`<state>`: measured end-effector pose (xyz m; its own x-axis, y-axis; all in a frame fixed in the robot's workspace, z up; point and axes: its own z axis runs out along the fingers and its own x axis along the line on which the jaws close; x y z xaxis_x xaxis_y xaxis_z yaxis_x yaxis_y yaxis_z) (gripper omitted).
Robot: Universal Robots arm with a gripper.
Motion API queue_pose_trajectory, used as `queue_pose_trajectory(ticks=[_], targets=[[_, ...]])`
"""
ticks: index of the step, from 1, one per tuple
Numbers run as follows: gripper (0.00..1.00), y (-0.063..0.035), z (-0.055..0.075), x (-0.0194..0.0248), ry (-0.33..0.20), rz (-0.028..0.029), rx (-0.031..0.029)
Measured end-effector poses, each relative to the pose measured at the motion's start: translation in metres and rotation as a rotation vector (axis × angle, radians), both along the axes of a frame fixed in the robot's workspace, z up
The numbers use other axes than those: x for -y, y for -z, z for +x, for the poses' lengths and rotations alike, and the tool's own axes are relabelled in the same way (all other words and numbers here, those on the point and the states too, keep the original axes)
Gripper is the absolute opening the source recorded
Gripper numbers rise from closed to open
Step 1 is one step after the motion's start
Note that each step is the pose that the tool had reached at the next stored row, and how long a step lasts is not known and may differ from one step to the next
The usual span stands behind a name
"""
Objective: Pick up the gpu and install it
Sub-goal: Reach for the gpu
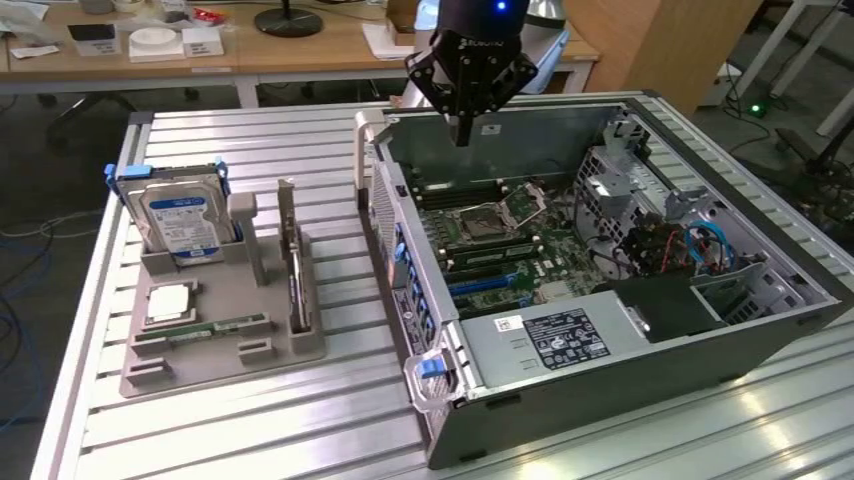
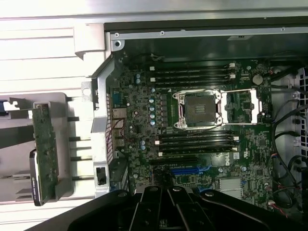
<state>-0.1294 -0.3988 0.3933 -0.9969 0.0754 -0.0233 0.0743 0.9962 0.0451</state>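
Support: slatted aluminium table [image 1: 267,430], slats running 9-to-3 o'clock in exterior view. Two items directly on slats. Grey parts holder [image 1: 200,368]: flat on table, 9 o'clock zone. Open computer case [image 1: 641,375]: on its side, open face up, 3 o'clock zone, reaching toward the 5 o'clock edge. Holder and case near, not touching; strip of bare slats between.

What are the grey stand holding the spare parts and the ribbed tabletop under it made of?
The matte grey parts stand looks like plastic, perhaps printed: it has a dull, uniform colour and chunky moulded slots. The ribbed silver tabletop looks like bare aluminium: its parallel slats have a soft metallic sheen that catches the light.
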Motion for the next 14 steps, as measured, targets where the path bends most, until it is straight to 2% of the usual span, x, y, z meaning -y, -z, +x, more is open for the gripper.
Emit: queue_pose_trajectory(ticks=[14], targets=[[0.11,0.0,-0.012,0.0,0.0,0.0,0.0]])
